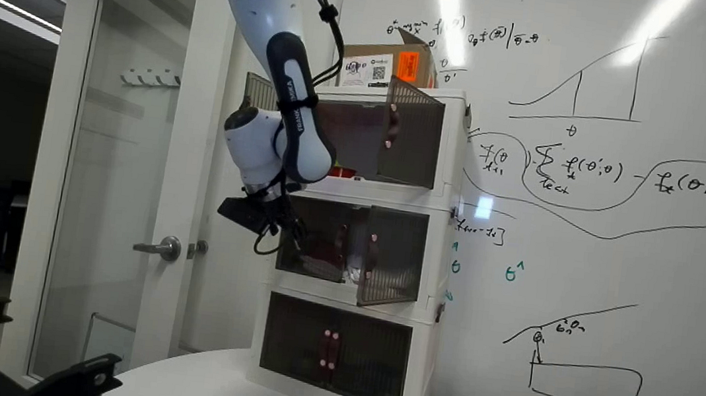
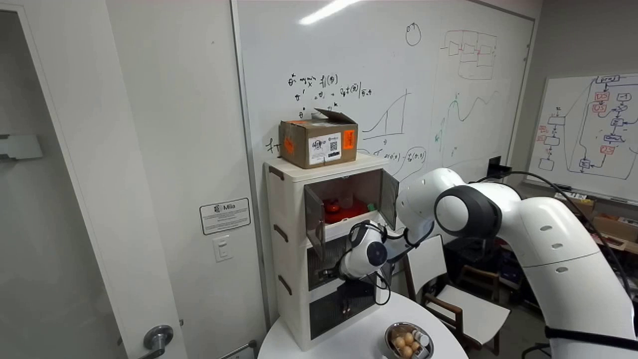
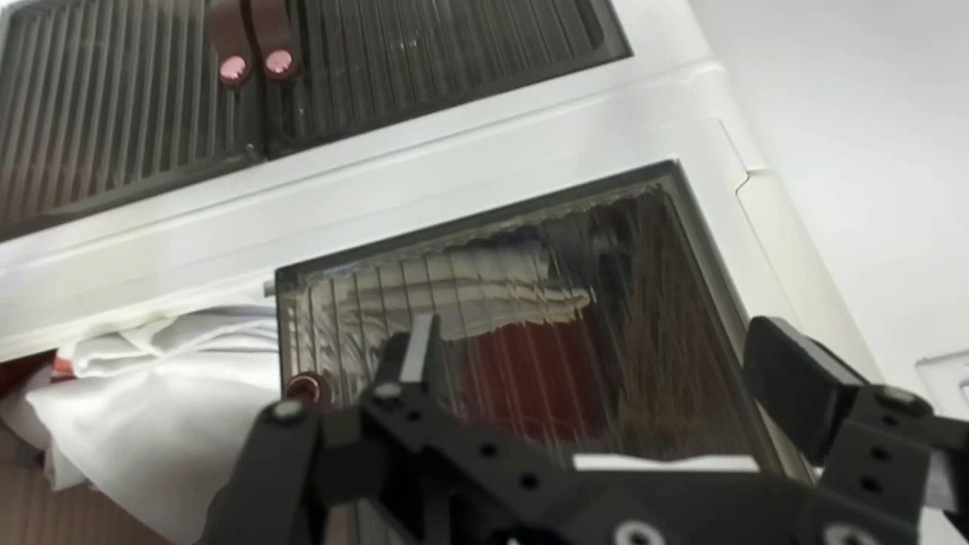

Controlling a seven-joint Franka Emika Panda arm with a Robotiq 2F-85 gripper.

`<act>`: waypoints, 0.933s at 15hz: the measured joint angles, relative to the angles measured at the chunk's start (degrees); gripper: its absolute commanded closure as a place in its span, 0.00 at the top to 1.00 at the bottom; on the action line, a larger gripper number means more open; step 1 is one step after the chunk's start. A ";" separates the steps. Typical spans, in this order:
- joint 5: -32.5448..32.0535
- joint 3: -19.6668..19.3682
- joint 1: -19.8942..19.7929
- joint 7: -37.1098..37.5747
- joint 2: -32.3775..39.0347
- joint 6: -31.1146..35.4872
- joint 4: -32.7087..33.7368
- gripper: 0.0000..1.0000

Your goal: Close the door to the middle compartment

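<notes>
The white cabinet's middle compartment [image 1: 435, 260] has two smoky-grey doors. The door on the gripper's side [image 1: 313, 253] lies flush or nearly flush with the frame; it fills the middle of the wrist view [image 3: 651, 303]. The other middle door [image 1: 393, 256] stands ajar, swung outward. White cloth [image 3: 189, 409] shows in the gap between them, and a red item [image 3: 530, 371] shows through the flush panel. My gripper [image 1: 299, 235] is in front of the flush door. In the wrist view my gripper [image 3: 602, 371] has its fingers wide apart with nothing between them. Contact with the panel cannot be told.
The top tier's doors [image 1: 414, 132] [image 2: 314, 219] stand open above the arm. The lowest tier's dark double doors [image 1: 335, 352] are shut. A cardboard box [image 2: 319, 142] sits on the cabinet. A metal bowl [image 2: 389, 339] with round items stands on the white round table [image 2: 339, 339].
</notes>
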 measured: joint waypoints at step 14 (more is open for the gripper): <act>-0.08 -43.92 30.87 -23.92 -10.79 34.46 -4.76 1.00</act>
